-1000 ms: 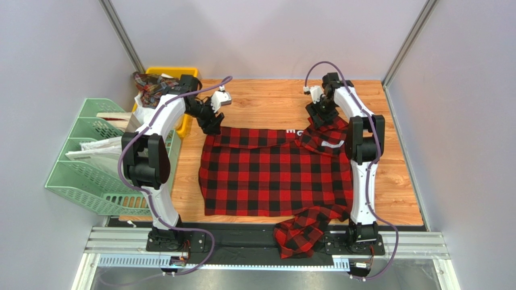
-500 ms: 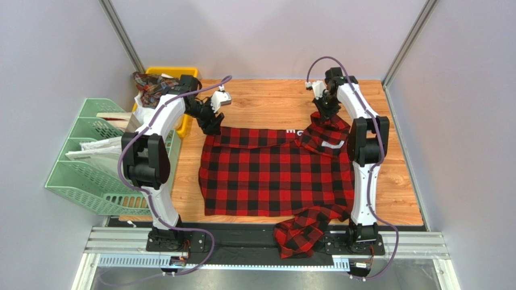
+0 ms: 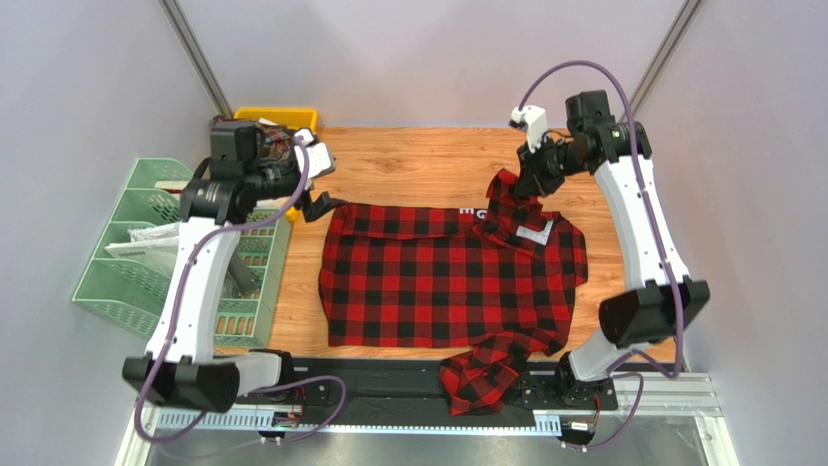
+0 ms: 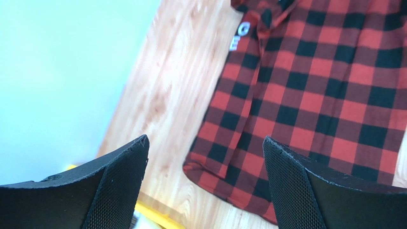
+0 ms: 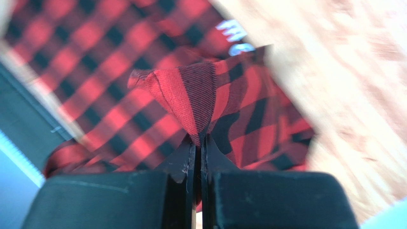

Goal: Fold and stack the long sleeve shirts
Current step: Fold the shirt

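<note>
Across the table [image 3: 418, 155] centre, the shirt [image 3: 437, 282] lies spread flat, one sleeve spilling over the 6 o'clock edge. At 1 o'clock the right gripper [image 3: 530, 183] is clamped on a raised fold of the shirt. At 10 o'clock the left gripper [image 3: 316, 206] hangs wide and empty, just off the shirt's corner.
</note>
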Motion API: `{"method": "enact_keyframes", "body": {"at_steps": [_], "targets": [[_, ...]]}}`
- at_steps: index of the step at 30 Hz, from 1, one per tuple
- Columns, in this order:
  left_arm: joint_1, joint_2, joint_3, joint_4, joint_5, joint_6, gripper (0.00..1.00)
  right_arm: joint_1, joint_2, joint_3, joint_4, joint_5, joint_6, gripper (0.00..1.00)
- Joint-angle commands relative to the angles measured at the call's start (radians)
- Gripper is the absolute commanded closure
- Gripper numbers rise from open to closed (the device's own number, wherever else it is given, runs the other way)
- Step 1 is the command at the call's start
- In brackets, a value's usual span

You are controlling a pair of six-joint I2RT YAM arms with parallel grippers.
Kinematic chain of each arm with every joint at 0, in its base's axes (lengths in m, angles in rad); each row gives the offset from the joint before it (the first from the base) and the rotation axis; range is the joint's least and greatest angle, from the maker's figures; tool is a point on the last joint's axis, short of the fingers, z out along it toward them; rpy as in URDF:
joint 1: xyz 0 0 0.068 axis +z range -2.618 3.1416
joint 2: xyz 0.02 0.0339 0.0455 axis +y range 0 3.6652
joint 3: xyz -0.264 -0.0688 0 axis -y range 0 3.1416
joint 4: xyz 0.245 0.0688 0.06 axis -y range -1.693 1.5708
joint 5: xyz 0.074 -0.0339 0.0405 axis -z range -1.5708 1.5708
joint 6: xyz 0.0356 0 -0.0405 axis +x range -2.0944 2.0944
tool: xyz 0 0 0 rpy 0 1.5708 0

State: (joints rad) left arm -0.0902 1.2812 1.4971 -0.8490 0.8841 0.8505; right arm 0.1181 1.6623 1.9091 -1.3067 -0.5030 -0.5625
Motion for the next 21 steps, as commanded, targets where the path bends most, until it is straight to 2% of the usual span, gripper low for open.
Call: {"method": "enact_keyframes", "body": {"at_steps": [1, 5, 7, 12, 17, 21], "targets": [[-0.020, -0.127, -0.084, 0.010, 0.084, 0.041, 0.06, 0.069, -0.172, -0.139, -0.187, -0.147, 0.022, 1.00], [-0.049, -0.247, -0.182, 0.005, 0.076, 0.061, 0.06, 0.175, -0.369, -0.330, -0.148, -0.161, 0.081, 1.00], [-0.069, -0.316, -0.239, -0.001, 0.067, 0.067, 0.06, 0.178, -0.415, -0.401, -0.146, -0.177, 0.070, 1.00], [-0.112, -0.413, -0.322, -0.041, 0.065, 0.064, 0.06, 0.187, -0.528, -0.540, -0.252, -0.307, -0.051, 1.00], [-0.178, -0.462, -0.402, -0.084, 0.047, 0.105, 0.05, 0.228, -0.527, -0.591, -0.255, -0.405, -0.100, 1.00], [-0.287, -0.439, -0.426, -0.062, 0.021, 0.073, 0.04, 0.258, -0.460, -0.601, -0.137, -0.364, -0.062, 1.00]]}}
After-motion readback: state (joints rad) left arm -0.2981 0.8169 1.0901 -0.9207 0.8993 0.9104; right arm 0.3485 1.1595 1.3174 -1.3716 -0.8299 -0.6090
